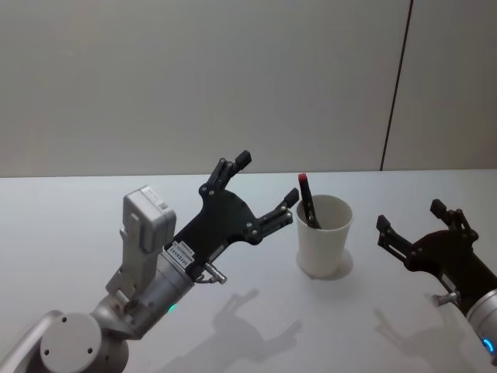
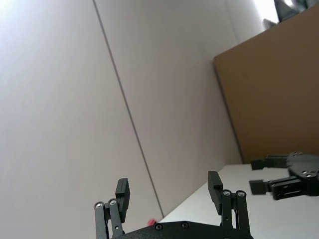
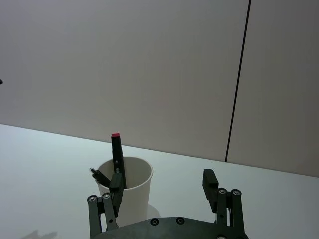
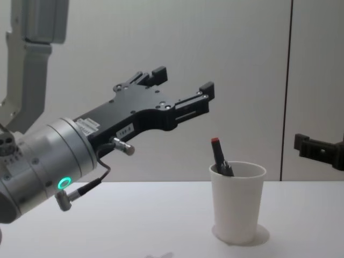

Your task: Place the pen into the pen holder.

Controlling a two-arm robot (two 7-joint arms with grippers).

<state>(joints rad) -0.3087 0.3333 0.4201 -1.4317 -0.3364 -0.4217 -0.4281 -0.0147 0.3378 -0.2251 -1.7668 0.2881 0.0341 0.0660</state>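
wall (image 1: 194, 78): plain pale grey panels | seam (image 1: 395, 85): thin dark vertical line on the right | desk (image 1: 78, 210): smooth white top, meets the wall | brown board (image 2: 271, 94): flat panel, left wrist view | light: soft, faint shadows on desk

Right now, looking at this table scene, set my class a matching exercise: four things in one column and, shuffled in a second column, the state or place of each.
Column A
1. pen
2. pen holder
3. left hand
4. right hand

Column B
a. open, raised above the table, to the robot's left of the cup
b. stands leaning inside the cup, red tip up
c. white, upright on the table
d. open, low, to the robot's right of the cup

Pairs: 1-b, 2-c, 3-a, 4-d
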